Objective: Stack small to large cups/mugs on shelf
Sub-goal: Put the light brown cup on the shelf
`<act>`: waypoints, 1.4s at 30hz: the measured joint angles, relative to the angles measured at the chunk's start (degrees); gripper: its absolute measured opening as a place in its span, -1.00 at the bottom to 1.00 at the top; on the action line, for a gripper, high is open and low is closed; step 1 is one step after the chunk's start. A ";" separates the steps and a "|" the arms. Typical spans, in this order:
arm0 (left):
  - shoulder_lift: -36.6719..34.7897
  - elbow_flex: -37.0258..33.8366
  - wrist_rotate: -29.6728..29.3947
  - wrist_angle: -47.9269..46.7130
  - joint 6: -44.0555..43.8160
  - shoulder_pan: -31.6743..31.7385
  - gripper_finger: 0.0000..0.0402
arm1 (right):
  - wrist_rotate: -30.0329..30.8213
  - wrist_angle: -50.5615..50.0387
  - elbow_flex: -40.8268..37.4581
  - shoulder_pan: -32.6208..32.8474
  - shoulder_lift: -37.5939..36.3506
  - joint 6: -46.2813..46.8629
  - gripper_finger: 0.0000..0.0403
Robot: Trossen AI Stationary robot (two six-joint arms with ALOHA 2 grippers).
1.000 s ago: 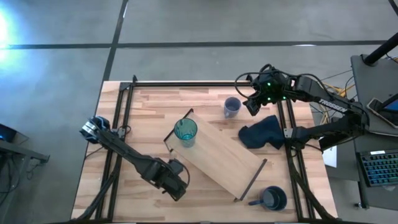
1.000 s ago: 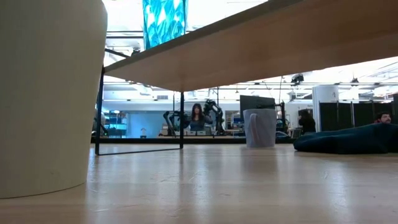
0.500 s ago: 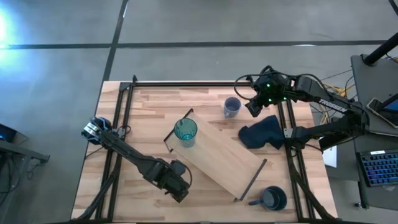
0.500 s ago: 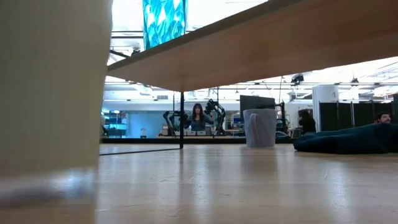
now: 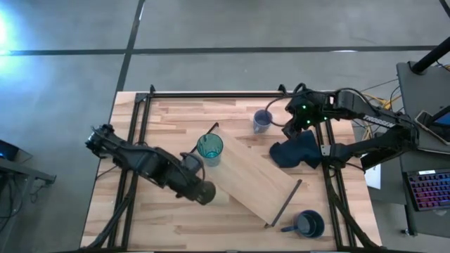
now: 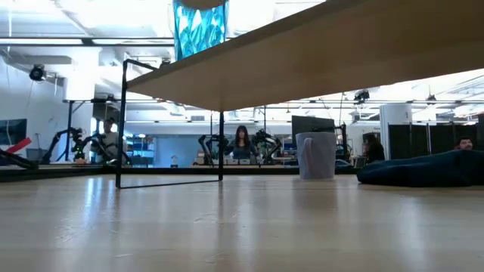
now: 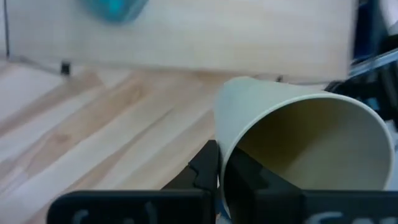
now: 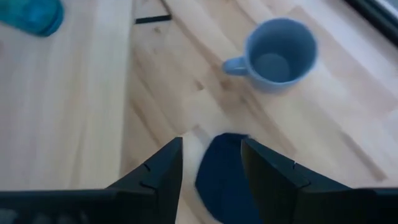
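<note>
Olive cup (image 7: 298,149) held in left jaws (image 5: 200,191), lifted beside the shelf (image 5: 249,176).
Teal tumbler (image 5: 209,149) stands on the shelf just ahead of those jaws. Right jaws (image 8: 211,171) hang part open over the cloth (image 5: 295,150), blue cup (image 8: 278,54) just beyond; navy mug (image 5: 309,224) well apart on the bench (image 5: 176,232).

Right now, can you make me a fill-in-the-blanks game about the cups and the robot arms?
1. The translucent teal tumbler stands on the light-wood ___.
2. The left gripper holds the small yellowish-olive ___.
3. The right gripper, fingers open, hovers above the dark blue ___.
4. The wide dark navy handled mug sits on the table, ___ the board.

Missing words: shelf board; cup; cloth; off
</note>
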 joint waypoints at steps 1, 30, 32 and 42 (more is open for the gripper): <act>0.13 0.60 -0.52 0.21 0.53 0.45 -1.00 | -0.43 0.02 0.00 0.89 0.00 0.36 -0.23; 2.60 2.72 -2.59 3.49 12.55 9.73 -1.00 | -5.59 23.37 0.00 25.72 8.83 11.05 -0.88; 2.60 2.72 -2.93 3.50 12.55 9.75 -1.00 | -5.58 24.33 0.00 25.69 9.32 10.82 -0.94; 2.60 2.69 -3.39 3.50 12.53 9.85 -1.00 | -7.68 31.15 0.00 25.82 13.87 11.65 -0.96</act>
